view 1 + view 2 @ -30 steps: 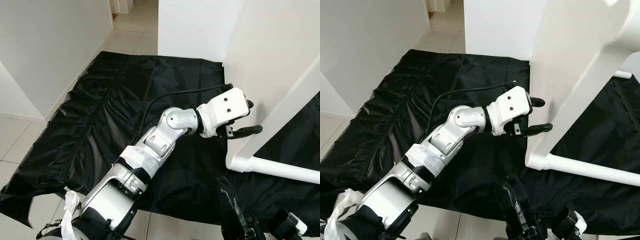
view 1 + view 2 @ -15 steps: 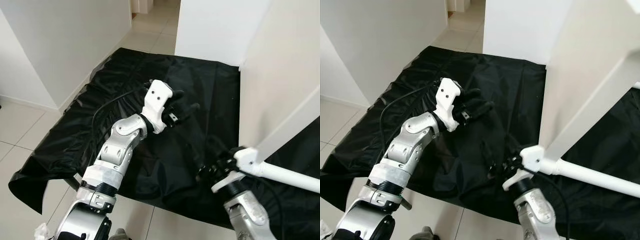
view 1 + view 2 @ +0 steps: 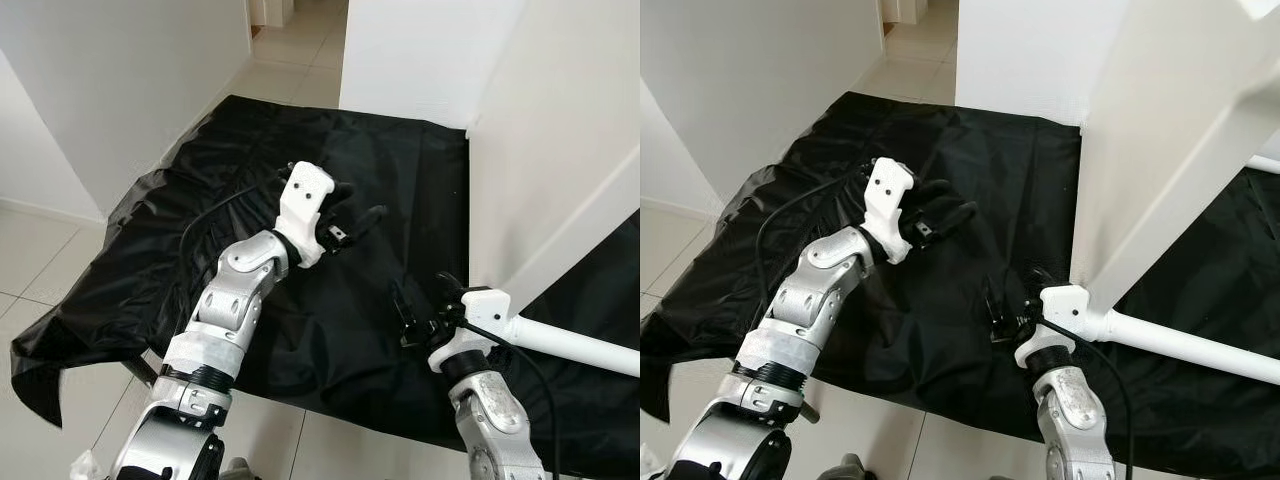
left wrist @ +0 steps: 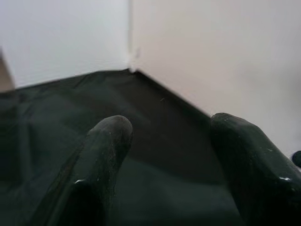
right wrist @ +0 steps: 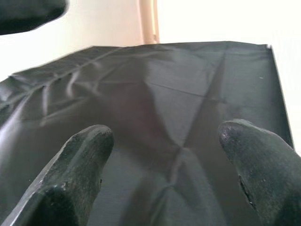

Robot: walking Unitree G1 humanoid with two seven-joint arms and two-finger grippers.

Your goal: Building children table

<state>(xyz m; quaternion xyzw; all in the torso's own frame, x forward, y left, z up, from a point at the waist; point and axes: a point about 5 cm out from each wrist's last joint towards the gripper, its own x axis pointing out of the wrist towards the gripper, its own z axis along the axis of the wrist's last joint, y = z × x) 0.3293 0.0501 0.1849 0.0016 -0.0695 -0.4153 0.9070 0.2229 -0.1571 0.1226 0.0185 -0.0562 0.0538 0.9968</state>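
Black sheeting covers a table top mid-frame. Your left hand hovers above it at centre, fingers spread, empty. Your right hand, lower right beside the white table leg, gapes empty too.

Your robot's left arm is built of rounded silver segments with black joint bands and a white wrap at mid-length; a black cable loops to its white wrist housing. The left gripper and right gripper each carry two long, round-tipped black fingers.
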